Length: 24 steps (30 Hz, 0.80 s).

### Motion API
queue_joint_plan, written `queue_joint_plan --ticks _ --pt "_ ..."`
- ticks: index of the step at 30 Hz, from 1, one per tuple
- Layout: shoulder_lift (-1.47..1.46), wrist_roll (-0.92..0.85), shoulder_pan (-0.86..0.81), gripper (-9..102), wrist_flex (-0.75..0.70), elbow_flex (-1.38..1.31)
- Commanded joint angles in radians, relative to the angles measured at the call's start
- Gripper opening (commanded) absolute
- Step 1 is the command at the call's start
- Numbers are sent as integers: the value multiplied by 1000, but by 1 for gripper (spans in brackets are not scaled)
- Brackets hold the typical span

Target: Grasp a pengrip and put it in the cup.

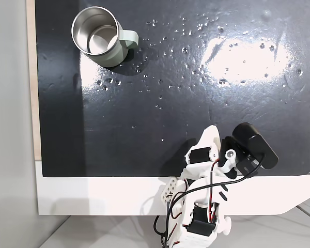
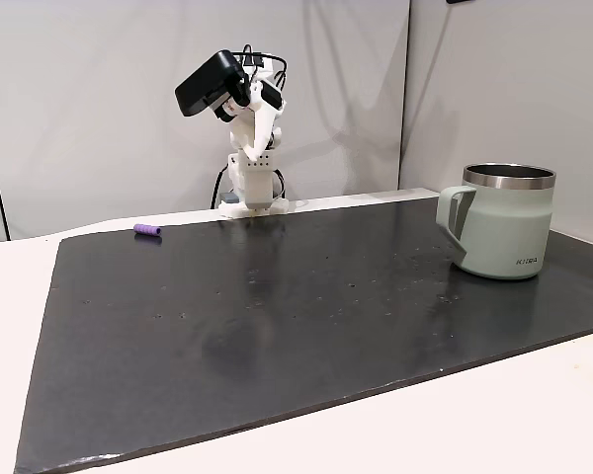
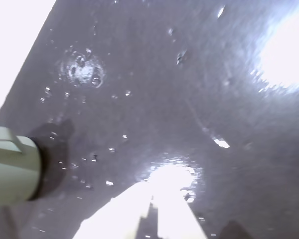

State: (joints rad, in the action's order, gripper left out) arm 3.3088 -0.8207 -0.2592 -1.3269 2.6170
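The pengrip (image 2: 147, 230) is seen lying on the black mat (image 2: 277, 316) of the table, left of the folded arm's jaws; the cup (image 2: 504, 233) stands upright far right. The jaws are shut and empty.

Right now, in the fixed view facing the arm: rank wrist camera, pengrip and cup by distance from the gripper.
From the gripper:
1. Wrist camera: on the arm, just upper left of the gripper.
2. Pengrip: on the mat's far edge, left of the arm's base.
3. Cup: far right, well forward on the mat.
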Motion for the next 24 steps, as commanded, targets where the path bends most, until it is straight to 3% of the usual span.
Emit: queue_joint_plan --ticks 1,11,18,24 --pt "-49 -144 -66 1 -12 -107" --pt "-497 -258 -146 1 -144 -565" --pt "-574 -525 -250 2 -236 -647" --pt "-868 -735 -397 4 -374 -870"
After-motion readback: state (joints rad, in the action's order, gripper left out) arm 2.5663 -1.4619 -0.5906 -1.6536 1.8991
